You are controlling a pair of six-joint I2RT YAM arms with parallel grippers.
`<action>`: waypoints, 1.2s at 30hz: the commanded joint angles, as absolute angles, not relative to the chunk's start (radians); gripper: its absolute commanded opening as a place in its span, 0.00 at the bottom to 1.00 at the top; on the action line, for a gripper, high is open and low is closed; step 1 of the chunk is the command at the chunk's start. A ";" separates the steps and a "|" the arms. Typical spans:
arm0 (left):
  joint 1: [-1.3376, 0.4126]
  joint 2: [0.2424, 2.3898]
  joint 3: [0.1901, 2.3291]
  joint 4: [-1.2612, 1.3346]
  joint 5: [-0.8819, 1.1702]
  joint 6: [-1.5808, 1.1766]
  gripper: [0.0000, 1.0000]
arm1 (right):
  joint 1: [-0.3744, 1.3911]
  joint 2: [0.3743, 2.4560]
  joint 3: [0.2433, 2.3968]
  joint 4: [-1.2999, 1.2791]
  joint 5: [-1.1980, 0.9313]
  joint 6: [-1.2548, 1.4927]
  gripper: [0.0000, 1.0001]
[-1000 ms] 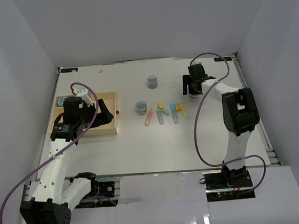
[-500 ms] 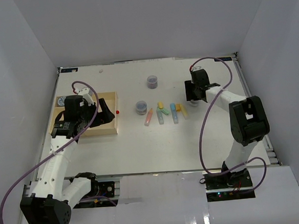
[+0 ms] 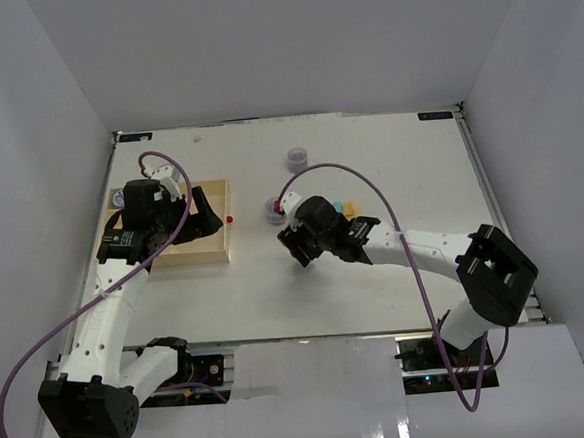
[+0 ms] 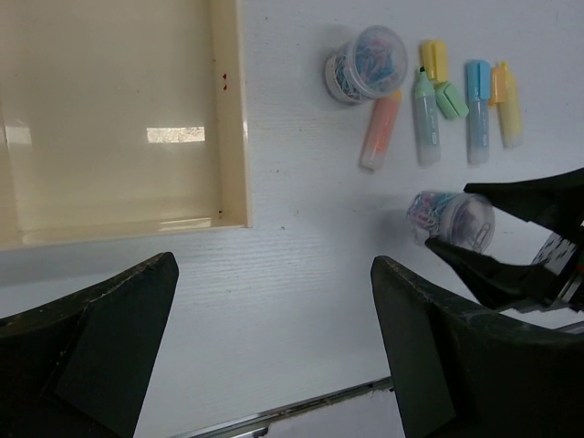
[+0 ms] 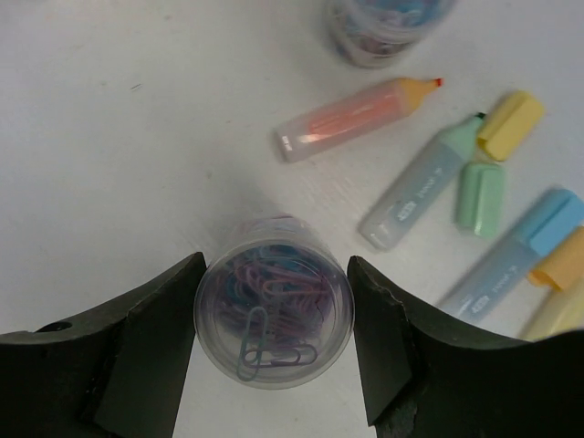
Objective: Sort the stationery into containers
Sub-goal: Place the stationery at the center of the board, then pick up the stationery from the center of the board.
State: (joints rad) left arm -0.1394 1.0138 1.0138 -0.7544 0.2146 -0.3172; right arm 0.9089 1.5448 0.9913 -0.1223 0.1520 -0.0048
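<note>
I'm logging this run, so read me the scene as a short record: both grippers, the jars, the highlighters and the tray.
left gripper: open, holding nothing, beside the tray
right gripper: shut on a clear jar of paper clips
highlighters: pastel, lying side by side; a green cap lies loose
second jar: next to the highlighters
third jar: alone, farther back
tray: pale wood; the compartment in the left wrist view holds nothing

Bare tabletop (image 3: 256, 282) is lying open between the tray (image 4: 228, 109) and the right tool (image 5: 276, 271), which is clamping a jar (image 5: 274, 319). Just beyond it, a second jar (image 4: 365, 73) and a row of highlighters (image 5: 415, 196) are crowding the way. The left tool (image 4: 274, 265), spread wide, is hanging over the tray's right end.
</note>
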 commanded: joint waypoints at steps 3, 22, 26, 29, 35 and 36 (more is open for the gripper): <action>-0.137 1.005 1.046 -0.784 0.193 -0.302 0.98 | 1.014 1.600 0.999 -0.052 0.143 -0.025 0.45; -0.224 1.026 1.037 -0.782 0.196 -0.382 0.98 | 1.066 1.482 0.942 0.002 0.126 -0.018 0.98; -0.319 1.057 1.054 -0.776 0.149 -0.417 0.98 | 1.063 1.339 0.902 -0.052 0.308 -0.002 0.90; -0.434 1.098 1.063 -0.762 0.091 -0.460 0.98 | 1.027 1.217 0.874 -0.110 0.399 0.035 0.90; -0.702 1.225 1.086 -0.704 -0.075 -0.544 0.98 | 0.850 0.984 0.824 -0.222 0.435 0.075 0.90; -0.756 1.244 1.089 -0.697 -0.089 -0.554 0.98 | 0.830 0.953 0.798 -0.244 0.458 0.087 0.90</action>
State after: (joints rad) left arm -0.6651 1.2118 1.0508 -0.7422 0.0154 -0.4942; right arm 0.8925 1.0313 0.8429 -0.1608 0.3733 0.0479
